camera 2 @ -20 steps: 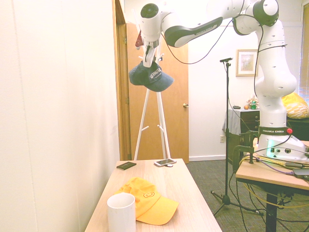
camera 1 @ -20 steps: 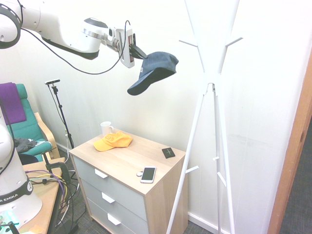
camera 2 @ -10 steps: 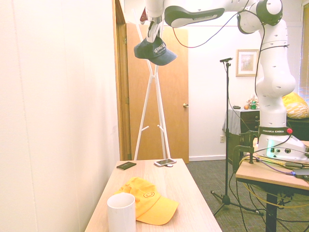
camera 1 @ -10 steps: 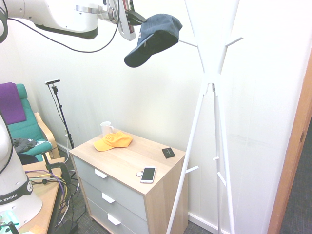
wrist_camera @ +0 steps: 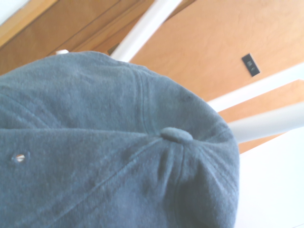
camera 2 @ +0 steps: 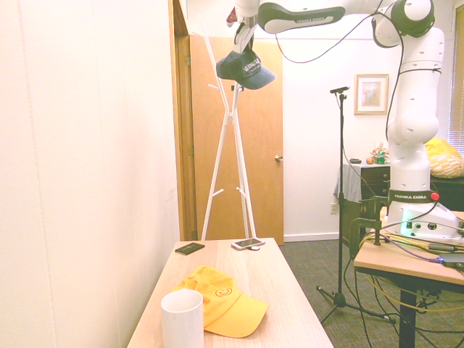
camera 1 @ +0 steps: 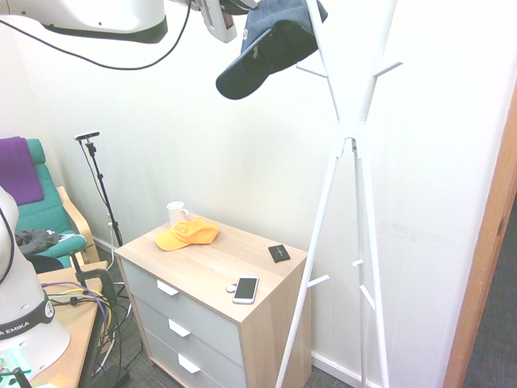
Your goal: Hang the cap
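Higher and further toward the tall white coat stand with angled legs and short pegs, the robot's arm has carried the dark slate-blue fabric baseball cap with a curved brim since the earlier frames — its crown now overlaps an upper pole in the first exterior view. Carrying looks nearly done; hanging seems to come next, and probably calls for lining the cap up with a peg or pole top, lowering it, then letting go. The white two-finger pincer is closed on the cap, pinching its fabric, well above the pale wooden desk. Only the wrist view shows the small fabric-covered button up close — the second exterior view shows the white lettering on the front instead
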Robot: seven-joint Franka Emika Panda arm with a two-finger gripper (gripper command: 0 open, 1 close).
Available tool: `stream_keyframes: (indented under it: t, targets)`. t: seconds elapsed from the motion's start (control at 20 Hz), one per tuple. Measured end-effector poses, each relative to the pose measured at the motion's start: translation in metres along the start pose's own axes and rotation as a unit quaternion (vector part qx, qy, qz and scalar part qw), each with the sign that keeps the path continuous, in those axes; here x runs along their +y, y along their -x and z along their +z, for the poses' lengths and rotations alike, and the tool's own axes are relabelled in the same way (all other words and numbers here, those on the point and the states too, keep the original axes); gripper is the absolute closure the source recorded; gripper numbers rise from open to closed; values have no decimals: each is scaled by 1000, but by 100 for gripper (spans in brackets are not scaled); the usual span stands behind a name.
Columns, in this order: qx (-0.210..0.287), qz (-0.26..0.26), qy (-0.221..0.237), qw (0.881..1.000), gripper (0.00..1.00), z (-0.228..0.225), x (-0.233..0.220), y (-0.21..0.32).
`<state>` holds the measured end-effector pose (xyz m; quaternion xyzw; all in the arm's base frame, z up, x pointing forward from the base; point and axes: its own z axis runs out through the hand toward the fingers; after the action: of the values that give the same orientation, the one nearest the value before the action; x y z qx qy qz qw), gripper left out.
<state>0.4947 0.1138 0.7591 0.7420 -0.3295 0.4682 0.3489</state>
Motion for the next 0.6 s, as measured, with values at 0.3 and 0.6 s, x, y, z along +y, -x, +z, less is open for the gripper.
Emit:
stream_keyframes:
  t: [0.3, 0.6]
  targets:
    - [-35, -11, 1, 999, 100, 92, -2, 39]
    - [-55, -15, -14, 998, 0, 112, -13, 77]
